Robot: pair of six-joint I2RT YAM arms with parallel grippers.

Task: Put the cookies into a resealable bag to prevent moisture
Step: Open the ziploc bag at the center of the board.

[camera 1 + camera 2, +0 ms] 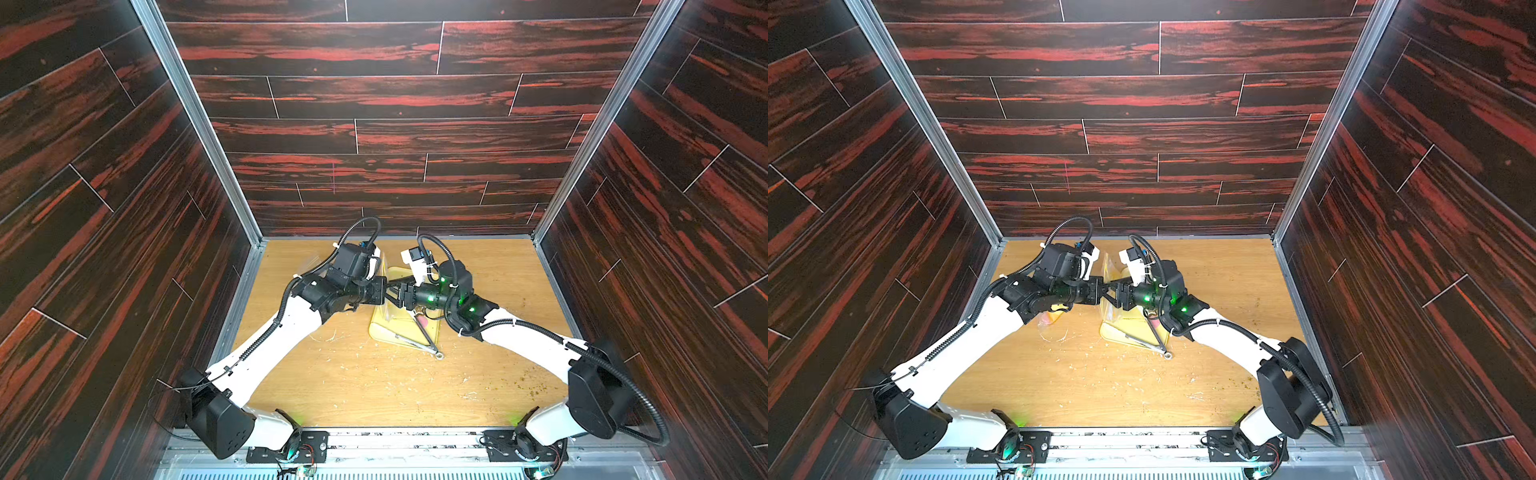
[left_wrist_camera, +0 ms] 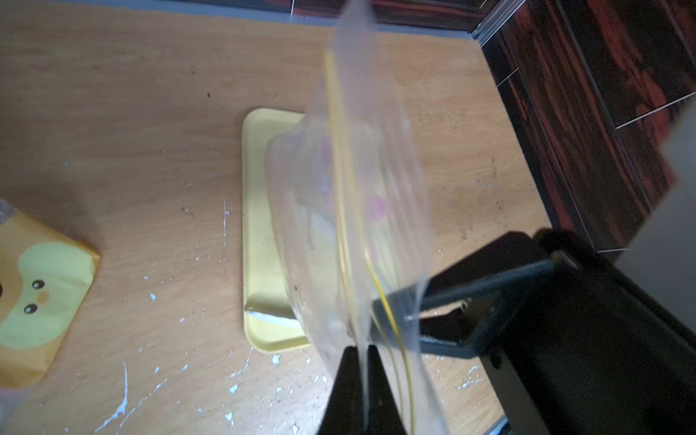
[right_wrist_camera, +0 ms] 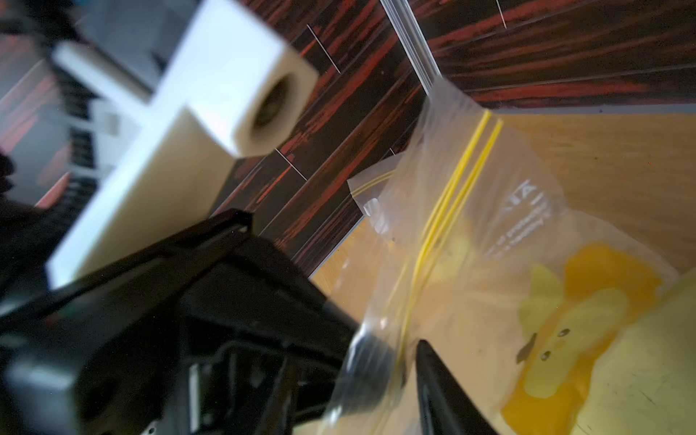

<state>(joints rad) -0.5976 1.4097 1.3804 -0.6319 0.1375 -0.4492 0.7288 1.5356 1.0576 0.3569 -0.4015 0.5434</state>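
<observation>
Cookies (image 2: 376, 209), pink blurs through the resealable bag (image 2: 376, 113) hanging over the yellow tray (image 2: 260, 226), still on the tray: with the left gripper (image 2: 363, 373) clamped on the bag's edge, close the parted jaws of the right gripper (image 2: 391, 320) on one side of the bag's mouth, then pull it away to open the bag.

A yellow tray (image 1: 380, 330) is lying in the middle of the wooden table (image 1: 374, 390). Metal tongs (image 1: 428, 337) are resting across its near corner, with the ringed end reaching onto the table. An orange packet with a duck face (image 2: 37, 293) is lying apart from the tray. White flecks (image 2: 152, 297) are lying scattered over the wood, and dark red-streaked walls (image 1: 374, 104) are enclosing everything.
</observation>
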